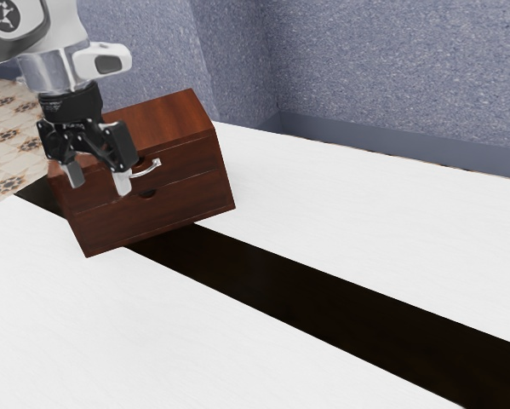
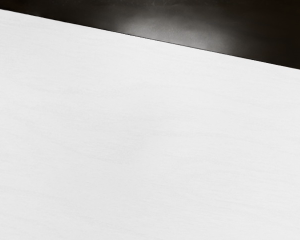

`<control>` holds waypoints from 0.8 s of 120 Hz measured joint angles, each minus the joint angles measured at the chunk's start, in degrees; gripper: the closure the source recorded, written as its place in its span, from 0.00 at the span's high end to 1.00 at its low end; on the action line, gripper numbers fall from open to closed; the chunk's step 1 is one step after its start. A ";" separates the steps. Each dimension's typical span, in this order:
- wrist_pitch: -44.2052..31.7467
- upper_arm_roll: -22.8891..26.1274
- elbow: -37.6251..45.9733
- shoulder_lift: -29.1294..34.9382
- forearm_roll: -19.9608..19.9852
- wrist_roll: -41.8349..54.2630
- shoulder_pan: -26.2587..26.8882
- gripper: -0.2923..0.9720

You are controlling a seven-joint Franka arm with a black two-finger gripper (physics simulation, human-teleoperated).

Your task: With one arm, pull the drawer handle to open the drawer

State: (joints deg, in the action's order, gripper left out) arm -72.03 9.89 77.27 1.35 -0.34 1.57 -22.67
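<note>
Dark reddish wood forms the small drawer cabinet (image 1: pixel 165 119), which stands at the far end of the white table (image 1: pixel 365 213), near the edge that borders the patterned floor tiles (image 1: pixel 3 128). It sits across a black band (image 1: pixel 323 298) running diagonally over the tabletop. Its front faces the exterior view's lower right. The upper drawer front (image 1: pixel 186 160) appears flush with the cabinet face, so the drawer reads as closed. The silver drawer handle (image 1: pixel 144 168) is mounted on that front; a round recess lies just below it on the lower panel.

The black gripper (image 1: pixel 97 181) hangs in front of the cabinet face, pointing down, its two fingers (image 1: pixel 120 181) set apart with nothing between them. The handle lies outside the gap, just beside the finger nearer the exterior view's right; contact between the two cannot be determined.

The wrist view shows bare white tabletop (image 2: pixel 139 150) under the hand, with the black band (image 2: pixel 215 25) beyond it.
</note>
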 joint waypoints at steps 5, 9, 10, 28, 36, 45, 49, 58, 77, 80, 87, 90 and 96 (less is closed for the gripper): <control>-1.30 0.14 0.04 -0.03 0.05 -0.10 0.17 0.77; -2.15 0.35 0.07 -0.04 0.08 -0.16 0.20 0.77; -2.34 0.39 0.07 -0.04 0.09 -0.18 0.22 0.77; -3.37 1.73 -0.16 0.67 0.19 -0.50 0.08 0.77; -2.44 1.81 -0.36 1.00 0.48 -0.73 0.64 0.77; -1.62 0.76 -0.34 1.10 1.81 -1.55 2.09 0.77; -1.52 0.20 -0.16 1.24 2.14 -2.02 2.49 0.77; -2.65 -0.35 4.49 4.98 2.37 -2.94 1.34 0.77; -9.47 0.58 21.00 18.34 2.47 -1.08 0.37 0.77; -10.72 0.57 22.88 19.69 2.43 -0.09 0.36 0.77; -14.41 0.89 27.33 22.82 2.26 3.25 0.38 0.77; -16.03 1.03 28.76 23.69 2.20 4.98 0.40 0.77; -19.43 1.14 31.96 24.96 1.75 8.69 0.42 0.77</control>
State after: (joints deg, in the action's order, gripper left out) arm -91.46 11.03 109.23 26.31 1.41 10.27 -22.25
